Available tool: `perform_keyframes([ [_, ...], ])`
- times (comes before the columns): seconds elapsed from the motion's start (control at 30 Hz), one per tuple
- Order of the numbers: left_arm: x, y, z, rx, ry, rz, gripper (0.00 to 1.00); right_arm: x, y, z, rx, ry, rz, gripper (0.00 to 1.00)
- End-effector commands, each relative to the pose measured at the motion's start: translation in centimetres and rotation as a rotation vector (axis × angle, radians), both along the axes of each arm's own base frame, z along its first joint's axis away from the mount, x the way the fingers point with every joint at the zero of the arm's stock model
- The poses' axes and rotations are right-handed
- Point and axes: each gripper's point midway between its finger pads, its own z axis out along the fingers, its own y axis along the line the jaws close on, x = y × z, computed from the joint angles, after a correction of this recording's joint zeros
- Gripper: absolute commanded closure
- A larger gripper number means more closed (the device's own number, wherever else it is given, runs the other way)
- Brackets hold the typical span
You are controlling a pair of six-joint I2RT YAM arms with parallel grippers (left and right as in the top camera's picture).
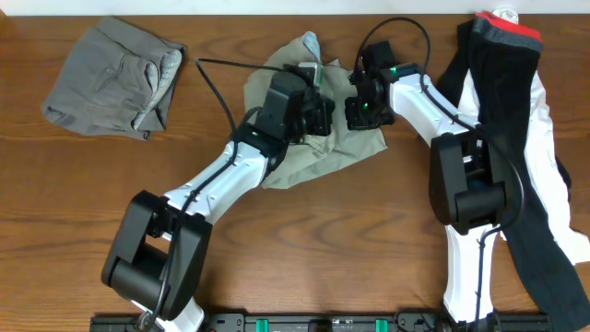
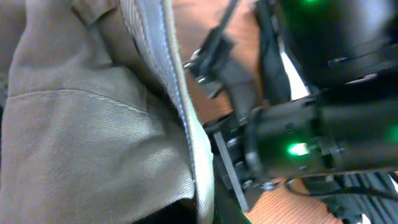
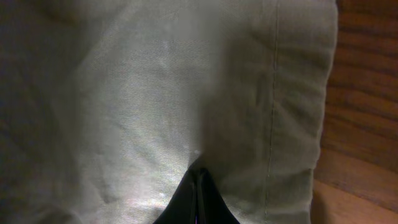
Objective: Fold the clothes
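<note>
Fabric of the olive garment (image 1: 323,157), crumpled midway between the left and right edges toward the far edge, looks light, soft and limp, likely to sag and slip unless taken at a stitched hem or corner. On it the right gripper (image 3: 196,180) is clamped on a pinch of cloth near the hem; the left gripper (image 1: 318,114) is raised just beside, nearly shut. Beyond, folded grey shorts (image 1: 115,78) rest at the far left corner
</note>
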Motion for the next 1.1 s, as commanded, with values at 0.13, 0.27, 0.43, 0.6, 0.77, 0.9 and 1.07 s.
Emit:
perform_keyframes([
  [0.13, -0.3, -2.2, 2.0, -0.042, -0.051, -0.038, 0.02, -3.1, 0.1, -4.3, -0.030, 0.125, 0.008, 0.99],
  [0.27, 0.2, -1.4, 2.0, -0.047, -0.042, -0.015, 0.02, -2.8, 0.1, -4.2, -0.010, 0.121, -0.006, 0.99],
  [0.43, 1.4, 1.3, 2.0, -0.062, 0.001, 0.064, 0.02, -1.8, 0.1, -2.9, 0.059, 0.111, -0.017, 0.99],
  [0.6, 2.0, 5.1, 2.1, -0.038, 0.045, 0.137, 0.02, -0.3, -0.7, 0.3, 0.126, 0.060, -0.022, 0.99],
  [0.77, 1.8, 8.0, 1.2, 0.000, 0.107, 0.185, 0.02, 0.2, -0.9, 3.0, 0.162, 0.015, -0.006, 0.79],
  [0.9, 1.2, 9.0, 0.0, 0.062, 0.136, 0.170, 0.02, 0.1, -1.0, 3.3, 0.159, 0.008, 0.017, 0.65],
  [1.07, 0.5, 9.5, -0.9, 0.113, 0.156, 0.144, 0.02, 0.3, -0.8, 3.5, 0.165, -0.015, 0.051, 0.59],
])
